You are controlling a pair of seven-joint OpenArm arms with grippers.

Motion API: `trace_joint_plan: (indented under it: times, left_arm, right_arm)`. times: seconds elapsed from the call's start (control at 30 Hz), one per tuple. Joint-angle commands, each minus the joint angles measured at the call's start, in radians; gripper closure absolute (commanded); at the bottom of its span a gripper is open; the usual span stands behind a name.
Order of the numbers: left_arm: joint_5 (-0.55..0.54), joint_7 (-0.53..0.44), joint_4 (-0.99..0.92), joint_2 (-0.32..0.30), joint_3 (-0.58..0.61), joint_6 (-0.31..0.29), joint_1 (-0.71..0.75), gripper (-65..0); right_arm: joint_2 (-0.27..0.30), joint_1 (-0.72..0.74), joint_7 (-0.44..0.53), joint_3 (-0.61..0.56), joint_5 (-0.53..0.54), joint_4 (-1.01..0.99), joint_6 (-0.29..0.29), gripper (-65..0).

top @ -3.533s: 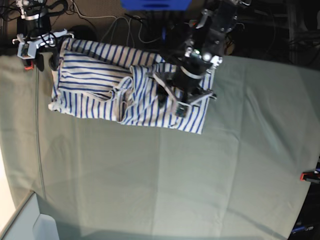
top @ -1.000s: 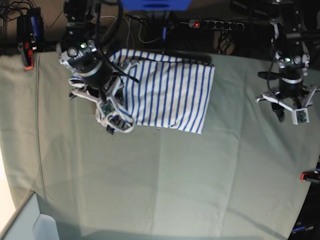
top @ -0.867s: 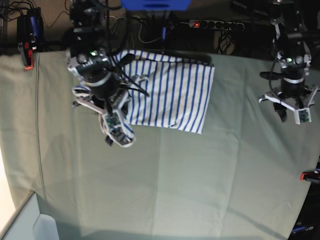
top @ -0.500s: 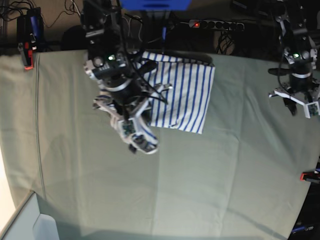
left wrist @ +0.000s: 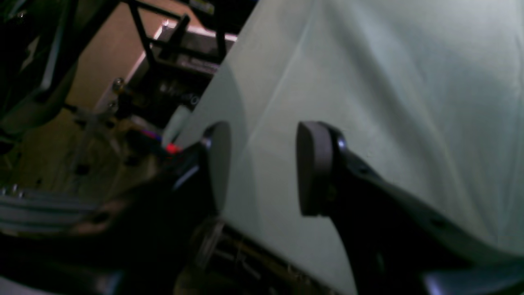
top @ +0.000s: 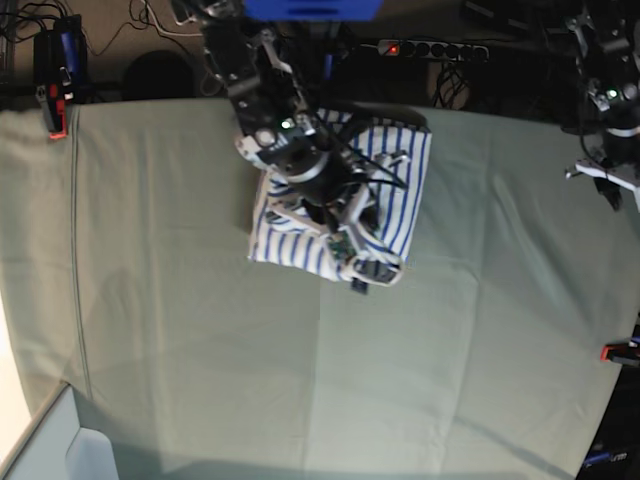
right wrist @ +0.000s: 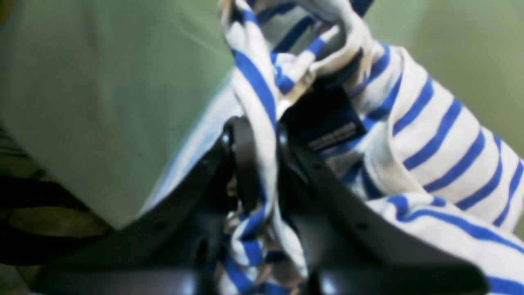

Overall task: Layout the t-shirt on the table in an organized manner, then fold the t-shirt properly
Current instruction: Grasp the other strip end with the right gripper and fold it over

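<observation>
The t-shirt (top: 408,185), white with blue stripes, lies bunched and doubled over at the back middle of the table (top: 200,330). My right gripper (top: 365,272) hangs over its near edge, shut on a fold of the shirt. In the right wrist view the striped cloth (right wrist: 430,135) runs between the fingers of that gripper (right wrist: 265,164), next to a dark neck label. My left gripper (top: 605,185) is far off at the table's right edge. The left wrist view shows it (left wrist: 264,168) open, with only bare table cloth (left wrist: 409,82) under it.
Red clamps sit at the table's far left corner (top: 57,122) and right edge (top: 618,351). A power strip (top: 430,47) and cables lie behind the table. A pale bin (top: 60,450) stands at the bottom left.
My right arm has carried the shirt's left side to the right, across the rest of the shirt. The left arm has drifted further right and back.
</observation>
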Motion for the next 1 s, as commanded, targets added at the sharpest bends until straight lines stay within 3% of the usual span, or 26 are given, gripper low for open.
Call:
trace_joint_plan:
  times: [0.0,0.7,0.97]
  left_arm:
    - [0.005,-0.029,0.017,-0.012,-0.009,0.005,-0.002,-25.8]
    - [0.005,-0.03,0.017,-0.003,-0.047,0.005,0.016,-25.8]
    - [0.005,-0.034,0.017,-0.005,-0.047,0.005,0.018,-25.8]
  right_arm:
    - [-0.012,0.023,0.028,-0.007,0.007,-0.001,-0.003,0.0]
    - [-0.012,0.097,0.03,-0.111,0.007,-0.074,0.002,-0.5]
    - [-0.012,0.089,0.028,-0.194,0.005,-0.074,0.002,-25.6]
